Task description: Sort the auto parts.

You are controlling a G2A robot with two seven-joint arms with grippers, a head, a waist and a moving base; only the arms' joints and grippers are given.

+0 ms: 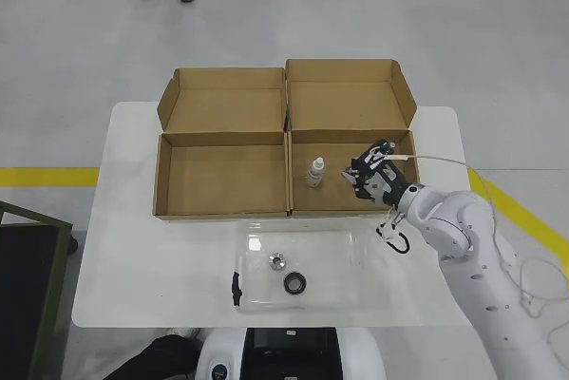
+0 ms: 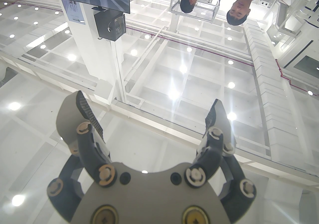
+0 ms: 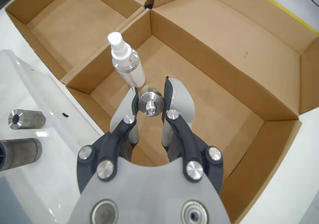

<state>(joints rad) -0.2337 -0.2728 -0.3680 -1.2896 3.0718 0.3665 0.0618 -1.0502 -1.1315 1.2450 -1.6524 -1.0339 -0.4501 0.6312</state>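
My right gripper (image 1: 362, 177) hangs well above the right cardboard box (image 1: 333, 199), which holds an upright clear spray bottle (image 1: 315, 172) with a white cap. In the right wrist view the gripper (image 3: 150, 93) is shut on a small shiny metal cylinder (image 3: 150, 107), held well above the box floor (image 3: 224, 115) with the bottle (image 3: 127, 64) right beyond it. My left gripper (image 2: 148, 97) is open with nothing between its fingers and points up at the ceiling. The left cardboard box (image 1: 222, 180) holds nothing.
A clear plastic tray (image 1: 341, 275) in front of the boxes holds a silver metal part (image 1: 275, 259), a black ring (image 1: 295, 282) and a black piece (image 1: 236, 288). The right wrist view shows a silver sleeve (image 3: 26, 119) and a darker cylinder (image 3: 18, 152) there. Both box lids stand open at the back.
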